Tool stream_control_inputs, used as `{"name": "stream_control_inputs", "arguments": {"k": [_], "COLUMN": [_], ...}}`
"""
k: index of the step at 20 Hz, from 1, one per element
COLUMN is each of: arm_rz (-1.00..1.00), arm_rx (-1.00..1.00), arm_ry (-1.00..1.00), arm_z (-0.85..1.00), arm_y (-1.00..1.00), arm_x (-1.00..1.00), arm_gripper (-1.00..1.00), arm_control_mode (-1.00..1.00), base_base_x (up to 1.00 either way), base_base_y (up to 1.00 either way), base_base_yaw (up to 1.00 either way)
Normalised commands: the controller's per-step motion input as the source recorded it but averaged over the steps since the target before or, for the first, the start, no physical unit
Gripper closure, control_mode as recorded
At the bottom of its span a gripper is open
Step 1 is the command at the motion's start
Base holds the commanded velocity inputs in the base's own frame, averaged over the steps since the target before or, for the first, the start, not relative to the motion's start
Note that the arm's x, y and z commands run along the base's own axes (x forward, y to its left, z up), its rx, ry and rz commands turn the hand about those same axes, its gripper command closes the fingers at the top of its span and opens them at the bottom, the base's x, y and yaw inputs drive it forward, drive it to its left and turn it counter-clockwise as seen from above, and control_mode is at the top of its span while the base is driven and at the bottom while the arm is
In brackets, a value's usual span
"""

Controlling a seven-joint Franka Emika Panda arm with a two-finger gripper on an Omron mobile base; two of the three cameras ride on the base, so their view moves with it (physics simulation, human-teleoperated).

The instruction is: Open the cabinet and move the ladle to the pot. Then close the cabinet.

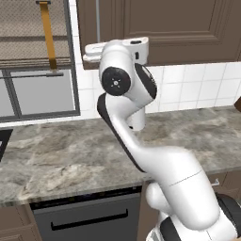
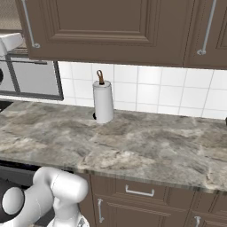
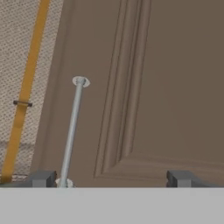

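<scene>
Item, cabinet (image 3: 144, 87): I see a dark brown wooden door, shut, with a raised panel and a long silver bar handle (image 3: 72, 131). It faces my gripper (image 3: 111, 178); the fingers (image 3: 43, 178) are spread wide, the handle just inside the left one, the panel between them.

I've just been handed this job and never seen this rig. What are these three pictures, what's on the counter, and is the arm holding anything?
The white machine is a robot arm on a driving base. Two pictures come from base cameras behind it, left and right; the third looks along its hand. The gripper is open, holding nothing, and faces the closed brown cabinet, with the silver bar handle near one fingertip. On the marble counter stands a paper towel roll. Left of the cabinet is a window with a blind.
</scene>
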Motion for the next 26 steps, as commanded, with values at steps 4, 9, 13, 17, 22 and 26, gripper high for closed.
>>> {"name": "stream_control_inputs", "arguments": {"k": [4,9,13,17,22,26], "arm_rz": [0.00,0.00,0.00,0.00,0.00,0.00], "arm_rx": [0.00,0.02,0.00,0.00,0.00,0.01], "arm_ry": [-0.14,-0.15,-0.06,0.00,0.00,0.00], "arm_z": [0.00,-0.01,0.00,-0.01,0.00,0.00], "arm_y": [0.03,0.06,0.08,0.15,0.07,0.01], "arm_x": [0.59,0.32,0.13,0.14,0.23,0.38], "arm_gripper": [-1.00,-1.00,-1.00,-1.00,-1.00,-1.00], "arm_control_mode": [-1.00,-1.00,-1.00,-1.00,-1.00,-1.00], "base_base_x": [0.00,0.00,0.00,0.00,0.00,0.00], "base_base_y": [0.00,0.00,0.00,0.00,0.00,0.00], "base_base_yaw": [0.00,0.00,0.00,0.00,0.00,0.00]}}
